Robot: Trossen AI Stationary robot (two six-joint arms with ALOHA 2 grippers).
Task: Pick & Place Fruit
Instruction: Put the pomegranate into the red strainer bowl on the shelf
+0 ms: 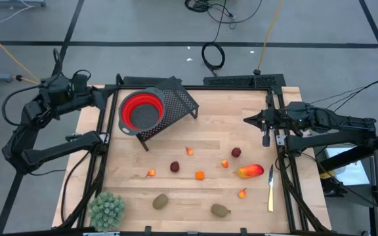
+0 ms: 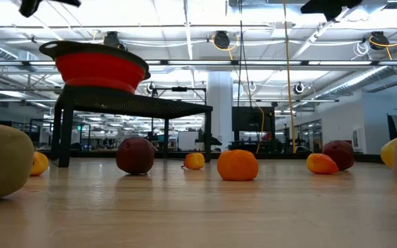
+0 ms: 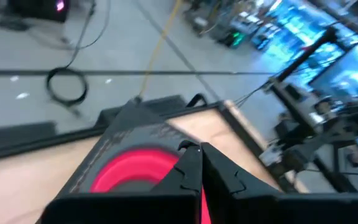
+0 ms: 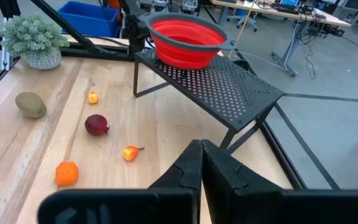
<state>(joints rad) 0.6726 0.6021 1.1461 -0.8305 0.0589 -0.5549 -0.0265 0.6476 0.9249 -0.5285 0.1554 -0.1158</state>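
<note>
The fruit lies scattered on the wooden table: two dark red balls [image 1: 174, 166] [image 1: 235, 152], an orange piece [image 1: 199, 175], tiny orange bits [image 1: 189, 151], a longer red-orange-yellow piece [image 1: 250, 171] and two brownish-green ovals [image 1: 160, 202] [image 1: 220, 210]. A red bowl [image 1: 141, 111] stands on a black perforated stand [image 1: 179, 98] at the far left. My left gripper [image 3: 197, 149] is shut and empty, raised by the bowl's left rim [image 1: 112, 98]. My right gripper [image 4: 201, 146] is shut and empty, raised over the table's right side [image 1: 247, 120].
A pale green spiky plant [image 1: 107, 208] stands at the near left corner. A yellow-handled knife [image 1: 270, 190] lies near the right edge. Black frame rails [image 1: 100, 157] run along both sides of the table. Bare wood shows between the stand and the fruit.
</note>
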